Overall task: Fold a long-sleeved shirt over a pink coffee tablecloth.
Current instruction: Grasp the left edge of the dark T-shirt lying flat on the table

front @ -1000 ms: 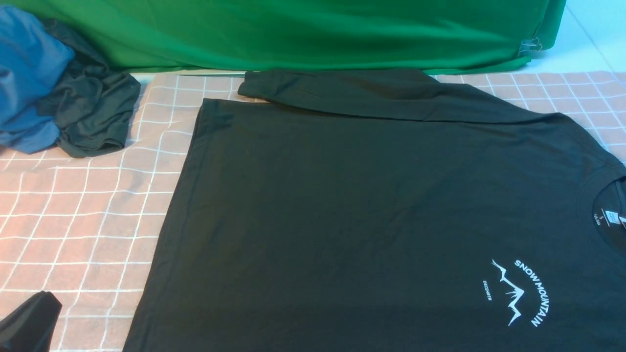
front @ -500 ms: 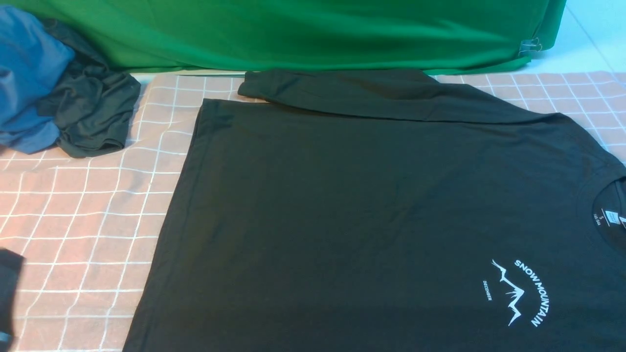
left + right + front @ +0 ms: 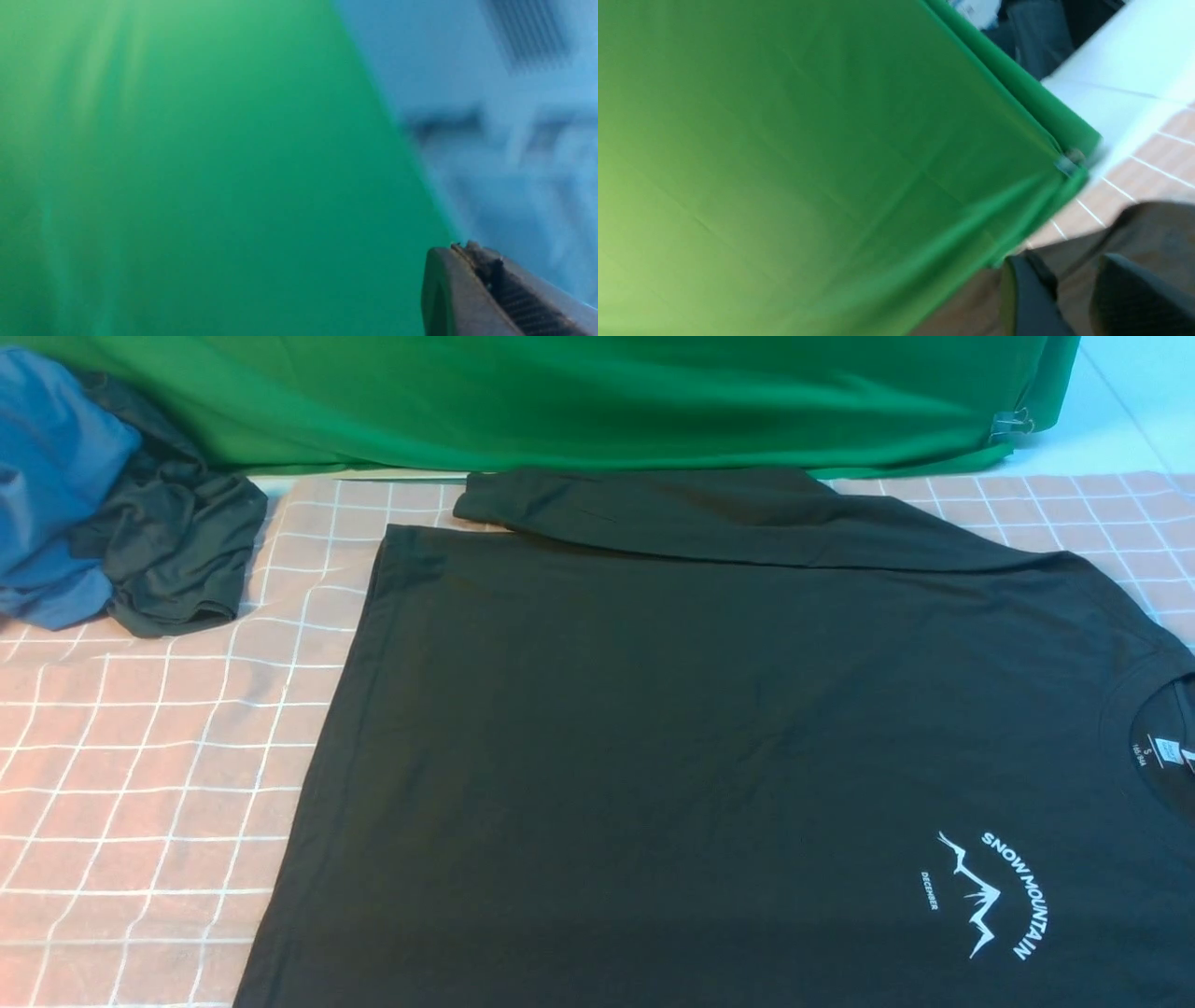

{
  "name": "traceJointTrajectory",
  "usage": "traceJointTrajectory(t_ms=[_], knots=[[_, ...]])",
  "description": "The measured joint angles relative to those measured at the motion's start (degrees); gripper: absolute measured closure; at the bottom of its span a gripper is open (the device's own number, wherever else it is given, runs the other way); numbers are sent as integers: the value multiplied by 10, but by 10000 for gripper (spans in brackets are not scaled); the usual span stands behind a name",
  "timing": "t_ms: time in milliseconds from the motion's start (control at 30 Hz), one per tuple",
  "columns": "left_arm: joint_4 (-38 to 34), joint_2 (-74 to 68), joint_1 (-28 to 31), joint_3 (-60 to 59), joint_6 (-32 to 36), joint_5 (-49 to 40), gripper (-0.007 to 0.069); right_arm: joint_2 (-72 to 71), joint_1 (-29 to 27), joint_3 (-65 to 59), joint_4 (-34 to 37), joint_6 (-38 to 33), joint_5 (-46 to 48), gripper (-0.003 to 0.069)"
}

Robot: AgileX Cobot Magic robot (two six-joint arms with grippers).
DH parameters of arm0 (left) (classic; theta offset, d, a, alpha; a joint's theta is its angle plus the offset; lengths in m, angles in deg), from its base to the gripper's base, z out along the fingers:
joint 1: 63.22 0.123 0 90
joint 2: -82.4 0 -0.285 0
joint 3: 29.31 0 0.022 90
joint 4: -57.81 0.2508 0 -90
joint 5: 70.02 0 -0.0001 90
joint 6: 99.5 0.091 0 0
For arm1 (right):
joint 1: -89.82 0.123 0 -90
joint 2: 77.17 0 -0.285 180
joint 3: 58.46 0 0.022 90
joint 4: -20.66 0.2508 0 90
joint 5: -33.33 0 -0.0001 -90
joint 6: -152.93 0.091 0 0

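The black long-sleeved shirt [image 3: 709, 737] lies flat, chest up, on the pink coffee tablecloth [image 3: 149, 775]. Its collar and white neck label [image 3: 1162, 751] are at the right, and one sleeve [image 3: 653, 513] is folded along the far edge. Neither gripper appears in the front view. In the left wrist view my left gripper [image 3: 460, 249] is shut and empty, in front of green cloth. The right wrist view shows my right gripper [image 3: 1069, 270] open with nothing between its fingers, above the shirt [image 3: 1157, 228] near a corner of the pink cloth [image 3: 1157, 163].
A bright green cloth [image 3: 579, 401] hangs along the back, held by a clip [image 3: 1013, 425] at its right end. A blue garment [image 3: 51, 476] and a smaller dark grey-green garment [image 3: 173, 551] are bunched at the far left of the tablecloth.
A dark shape at the front view's lower left corner slid leftward and has left the picture. The shirt and the other garments have not moved.
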Motion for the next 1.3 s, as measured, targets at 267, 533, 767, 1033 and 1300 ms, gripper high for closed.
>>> traceJointTrajectory(t_ms=[267, 533, 767, 1033, 1300], knots=[[-5, -282, 0, 247, 202, -573, 610, 0, 0, 0, 4, 11, -44, 411], [-42, -500, 0, 190, 350, -714, 612, 27, 65, 162, -9, -112, 252, 613], [-34, -576, -28, 142, 364, -689, 612, 182, 138, 298, -12, -227, 430, 624], [60, -666, -208, 141, 271, -628, 612, 334, 205, 315, -11, -265, 470, 624], [100, -710, -262, 141, 256, -544, 547, 348, 218, 315, -11, -274, 433, 624]])
